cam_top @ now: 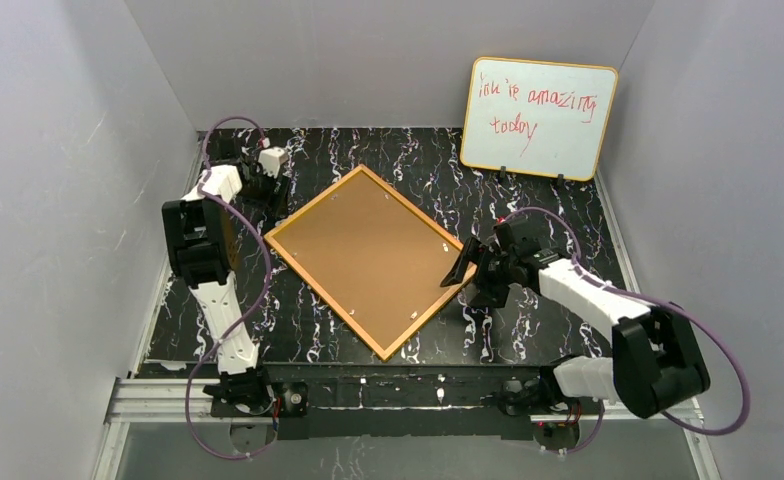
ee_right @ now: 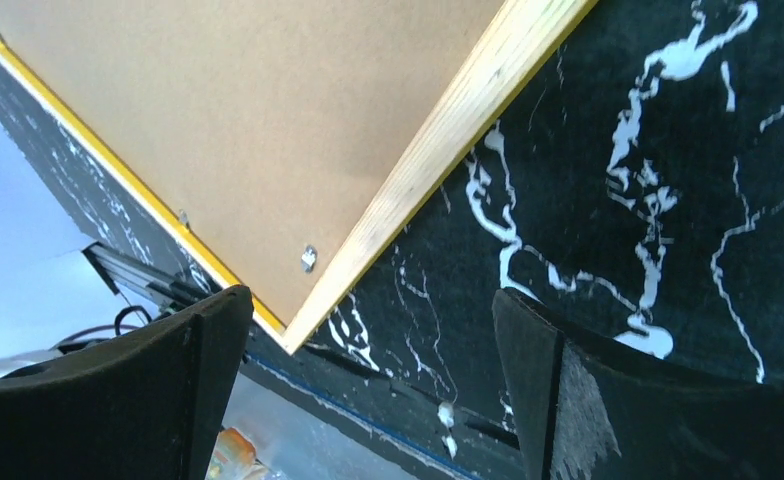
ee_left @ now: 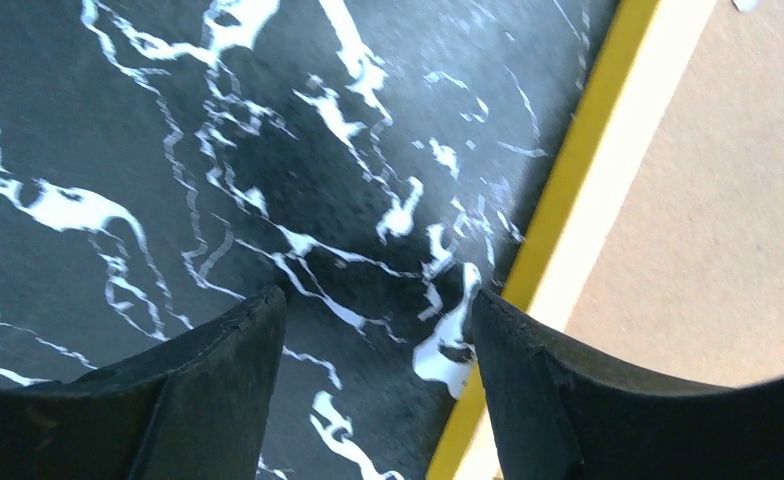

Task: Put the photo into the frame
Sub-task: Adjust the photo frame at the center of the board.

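Red-lettered whiteboard (cam_top: 538, 118) propped at far edge of black marbled table (cam_top: 418, 150)

My left arm (cam_top: 213, 255) stands folded along the left side, elbow high, forearm reaching away from me. The left gripper (ee_left: 376, 298) points down, fingers (ee_left: 208, 390) parted with nothing between them. My right arm (cam_top: 588, 295) stretches inward and low, the right gripper (ee_right: 370, 295) spread wide and empty, aimed leftward.

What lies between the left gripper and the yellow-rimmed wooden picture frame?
Only bare black marbled tabletop separates the left gripper from the yellow-rimmed frame, in the left wrist view.
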Controlling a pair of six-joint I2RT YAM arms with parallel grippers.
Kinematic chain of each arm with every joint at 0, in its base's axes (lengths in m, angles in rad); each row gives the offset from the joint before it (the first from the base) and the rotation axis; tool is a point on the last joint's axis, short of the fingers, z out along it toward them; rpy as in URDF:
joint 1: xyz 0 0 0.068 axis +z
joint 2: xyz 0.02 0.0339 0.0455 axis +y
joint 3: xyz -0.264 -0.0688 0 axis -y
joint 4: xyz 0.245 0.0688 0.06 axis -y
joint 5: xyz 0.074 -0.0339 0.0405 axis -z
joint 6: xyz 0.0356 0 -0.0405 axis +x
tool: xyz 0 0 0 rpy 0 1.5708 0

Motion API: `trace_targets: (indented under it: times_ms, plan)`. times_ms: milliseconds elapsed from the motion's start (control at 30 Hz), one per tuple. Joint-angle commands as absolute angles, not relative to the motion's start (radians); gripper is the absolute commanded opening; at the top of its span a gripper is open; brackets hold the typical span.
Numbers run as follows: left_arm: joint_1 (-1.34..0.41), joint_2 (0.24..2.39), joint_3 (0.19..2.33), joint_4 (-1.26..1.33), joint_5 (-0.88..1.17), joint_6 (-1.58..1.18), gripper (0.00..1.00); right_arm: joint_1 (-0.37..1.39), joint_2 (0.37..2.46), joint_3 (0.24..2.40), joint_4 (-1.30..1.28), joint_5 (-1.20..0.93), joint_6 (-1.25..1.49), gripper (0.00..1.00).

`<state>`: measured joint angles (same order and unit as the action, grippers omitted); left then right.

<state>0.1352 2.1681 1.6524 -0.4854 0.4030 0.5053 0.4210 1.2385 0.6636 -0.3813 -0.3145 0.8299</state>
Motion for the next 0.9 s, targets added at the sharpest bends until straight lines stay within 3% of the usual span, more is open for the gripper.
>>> trace_targets:
  times_ms: [0,500,867]
  plan:
    - [0.129,2.098,1.521,-0.584,0.460,0.587,0.65,0.412,1.320,0.680,-0.263,-0.297,0.826,0.99]
    - [0.116,1.911,1.267,-0.805,0.513,0.877,0.64,0.241,1.496,0.760,-0.046,-0.263,0.811,0.98]
    - [0.037,1.822,1.153,-0.907,0.631,0.932,0.65,0.203,1.774,1.020,0.040,-0.335,0.837,0.95]
